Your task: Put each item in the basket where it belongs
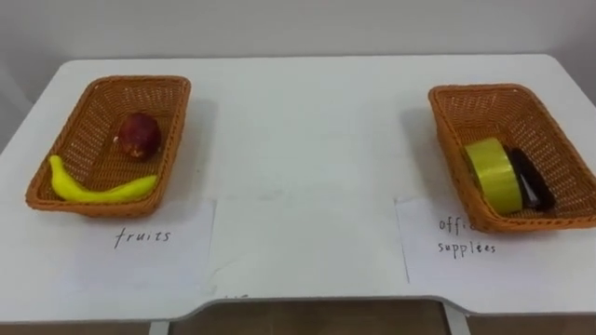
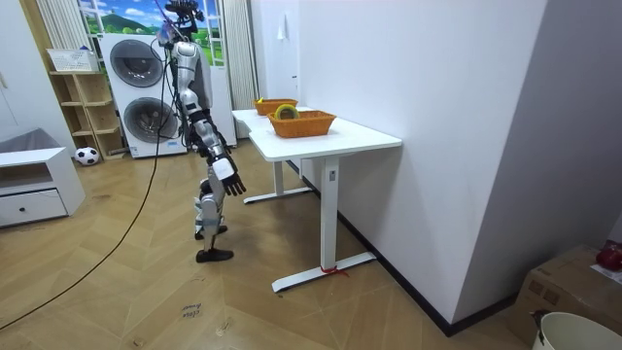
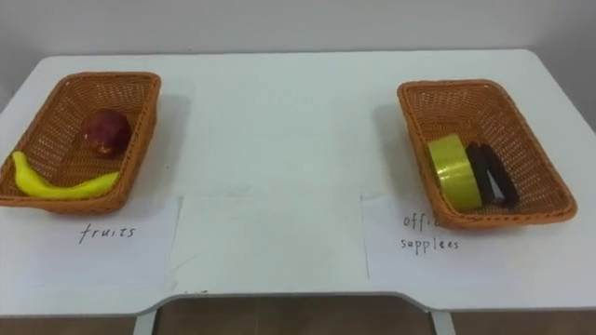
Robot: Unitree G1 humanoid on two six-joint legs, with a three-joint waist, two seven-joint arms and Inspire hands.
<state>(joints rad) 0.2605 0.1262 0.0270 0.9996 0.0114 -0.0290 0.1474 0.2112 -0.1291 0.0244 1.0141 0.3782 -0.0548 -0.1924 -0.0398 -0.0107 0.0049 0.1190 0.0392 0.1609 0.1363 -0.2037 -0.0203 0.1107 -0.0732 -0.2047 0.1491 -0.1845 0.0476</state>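
I saw the right robot hand (image 2: pixel 229 181) in the room view. It hung at the robot's side with its fingers loose and released, grasping nothing. The robot stood on the wooden floor (image 2: pixel 117 292) facing the long edge of a white bench (image 1: pixel 307 140). The bench top sat higher than that robot hand and just ahead of it. Behind the robot, well apart from the robot hand, stood two stacked washing machines (image 2: pixel 136 63).

Through the head camera I looked down on the bench top. Two brown wicker baskets lay at its opposite ends, well apart.

The office basket (image 1: pixel 480 90) was on the same side as the right robot hand. It held a roll of yellow tape (image 1: pixel 494 172) standing on edge. Touching the roll on its outer side was a black object (image 1: pixel 531 179) that I could not identify.

The fruit basket (image 1: pixel 140 80) lay on the side away from that robot hand. Inside it a dark red apple (image 1: pixel 139 136) sat near the middle, and a banana (image 1: pixel 101 189) curved along the near wall.

A sheet of paper (image 1: pixel 158 265) with handwriting lay in front of the fruit basket, and a second sheet (image 1: pixel 447 270) lay in front of the office basket.
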